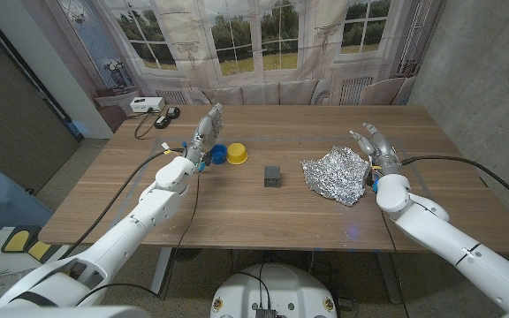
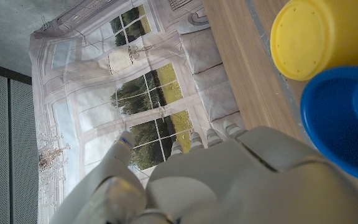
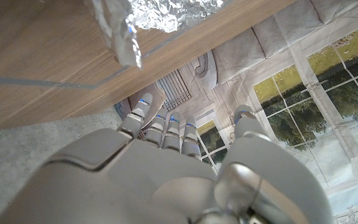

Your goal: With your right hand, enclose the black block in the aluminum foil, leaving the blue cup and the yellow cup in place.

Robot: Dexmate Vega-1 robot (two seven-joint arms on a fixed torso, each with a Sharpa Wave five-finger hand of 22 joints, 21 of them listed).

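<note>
The black block [image 1: 273,176] sits on the wooden table near its middle. To its right lies the crumpled sheet of aluminum foil [image 1: 336,174], whose edge [image 3: 148,15] also shows in the right wrist view. My right hand [image 1: 376,152] stands just right of the foil, fingers apart and holding nothing. The blue cup [image 1: 217,154] and the yellow cup [image 1: 237,155] stand side by side left of the block; the left wrist view shows the yellow cup [image 2: 309,37] and the blue cup [image 2: 344,121] close up. My left hand [image 1: 203,135] is raised beside the blue cup, fingers extended, empty.
A white box [image 1: 147,104] and black cables [image 1: 164,117] lie at the table's far left corner. A curtain printed with windows [image 1: 263,40] hangs behind the table. Bare wood [image 1: 263,216] stretches in front of the block and foil.
</note>
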